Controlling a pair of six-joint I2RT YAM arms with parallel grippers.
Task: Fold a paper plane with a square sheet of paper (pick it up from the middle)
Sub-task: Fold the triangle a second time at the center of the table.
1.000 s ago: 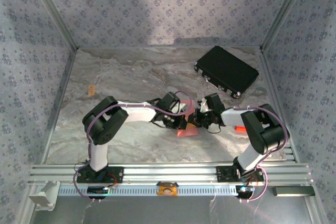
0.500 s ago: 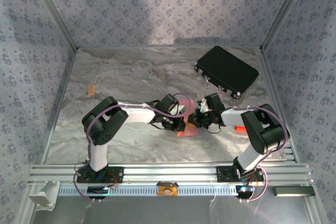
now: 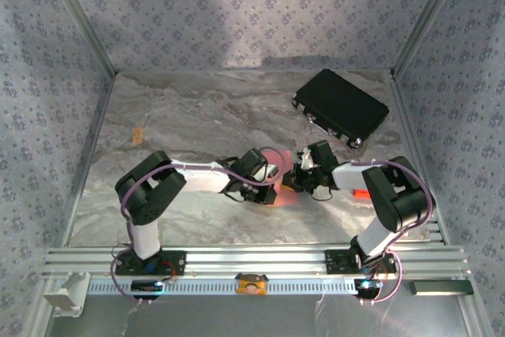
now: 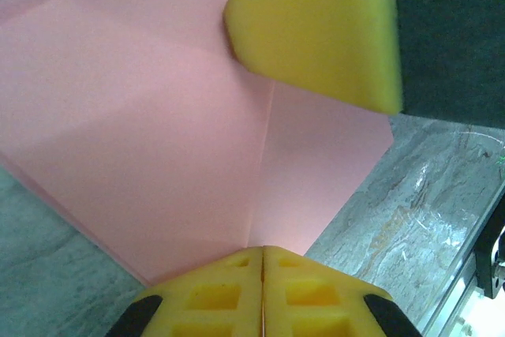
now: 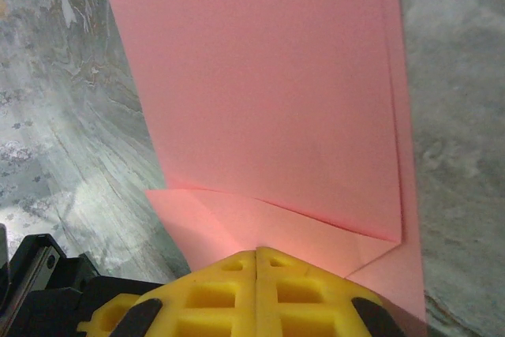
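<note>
The square sheet of paper, salmon pink and partly folded, lies flat on the marble table between the two arms. In the left wrist view the paper shows a straight crease running into the seam of my left gripper, which is shut with its tips on the sheet. One yellow finger of the right gripper rests on the paper opposite. In the right wrist view my right gripper is shut, tips on the paper beside a folded flap. From above, the left gripper and right gripper nearly meet.
A black rectangular case lies at the back right. A tiny orange tag sits near the left wall. Patterned walls enclose the table, and an aluminium rail runs along the near edge.
The left arm's elbow has swung left and toward the near edge, drawing its gripper slightly along the paper. The right arm has stayed put.
</note>
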